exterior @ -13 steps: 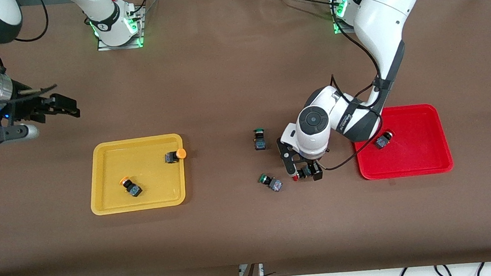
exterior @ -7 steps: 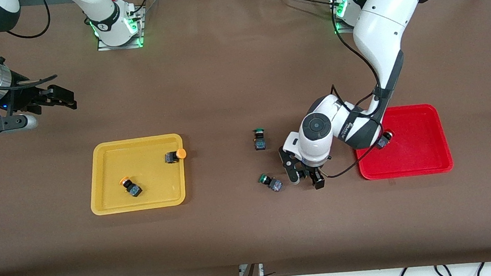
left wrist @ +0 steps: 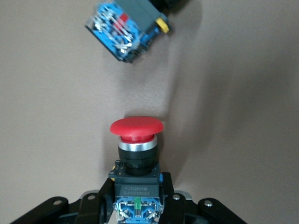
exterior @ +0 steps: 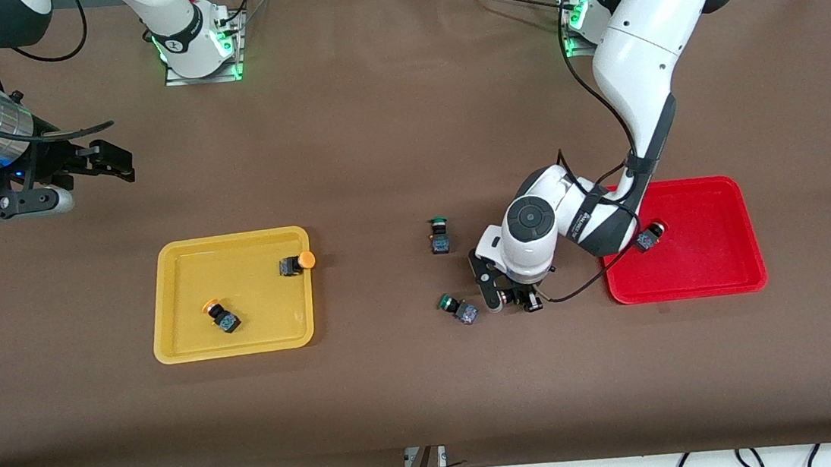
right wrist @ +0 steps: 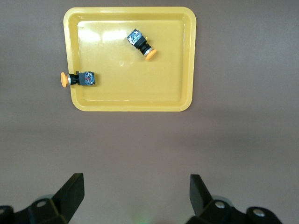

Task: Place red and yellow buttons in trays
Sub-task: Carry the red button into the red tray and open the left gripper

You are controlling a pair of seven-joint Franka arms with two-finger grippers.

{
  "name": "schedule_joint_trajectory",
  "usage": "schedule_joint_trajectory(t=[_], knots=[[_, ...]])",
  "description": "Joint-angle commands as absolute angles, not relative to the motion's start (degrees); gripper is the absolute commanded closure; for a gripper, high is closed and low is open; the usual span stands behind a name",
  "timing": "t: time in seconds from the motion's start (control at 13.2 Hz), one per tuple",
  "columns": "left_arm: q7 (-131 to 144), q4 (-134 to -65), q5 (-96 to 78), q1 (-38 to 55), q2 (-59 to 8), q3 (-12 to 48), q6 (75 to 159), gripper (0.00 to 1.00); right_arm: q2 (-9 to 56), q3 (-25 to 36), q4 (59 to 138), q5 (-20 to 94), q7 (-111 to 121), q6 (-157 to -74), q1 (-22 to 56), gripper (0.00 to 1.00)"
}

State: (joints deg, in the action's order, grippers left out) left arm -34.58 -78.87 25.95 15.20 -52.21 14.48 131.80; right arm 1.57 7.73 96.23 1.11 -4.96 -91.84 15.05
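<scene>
Brown table [exterior: 415,386], 2 trays [exterior: 236,348] [exterior: 687,287], green btns [exterior: 439,235] [exterior: 458,309]

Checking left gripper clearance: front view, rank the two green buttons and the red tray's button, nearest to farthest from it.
Left gripper is low over the table beside the red tray.
1. Green button nearer the camera, right beside it.
2. Green button farther from the camera.
3. Red button in the tray, toward the left arm's end.
</scene>
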Motion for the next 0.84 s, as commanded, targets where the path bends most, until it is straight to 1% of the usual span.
schedule_joint_trajectory(t=[0.0, 0.08, 0.23, 0.46, 0.53, 0.61, 0.76], knots=[[-34.1, -77.5, 27.0, 13.1, -49.8, 15.4, 126.9, 0.97, -0.2, 6.4, 96.5, 0.2, -5.4, -92.4, 13.9, 0.0], [-34.0, -77.5, 25.2, 11.4, -47.5, 16.5, 122.3, 0.97, -0.2, 6.4, 96.4, 0.2, -5.3, -92.2, 13.9, 0.0], [-34.0, -77.5, 18.9, 7.4, -43.2, 17.5, 113.9, 0.89, -0.1, 6.2, 95.8, 0.0, -5.7, -91.8, 13.9, 0.0], [-34.3, -78.3, 17.7, 1.8, -37.5, 17.1, 99.3, 0.9, 0.8, 6.6, 93.9, -0.1, -5.3, -91.6, 13.8, 0.0], [-34.5, -78.7, 17.7, -2.6, -36.7, 17.3, 97.1, 0.9, 1.6, 6.6, 92.6, -0.1, -5.4, -91.5, 13.8, 0.0], [-36.5, -79.6, 17.7, -6.6, -36.2, 17.6, 96.9, 0.9, 1.9, 6.6, 91.5, -0.1, -5.4, -91.6, 13.7, 0.0], [-44.1, -80.6, 17.7, -11.3, -37.0, 17.5, 98.3, 0.89, 1.9, 6.6, 90.8, -0.1, -5.5, -92.2, 13.4, 0.0]])
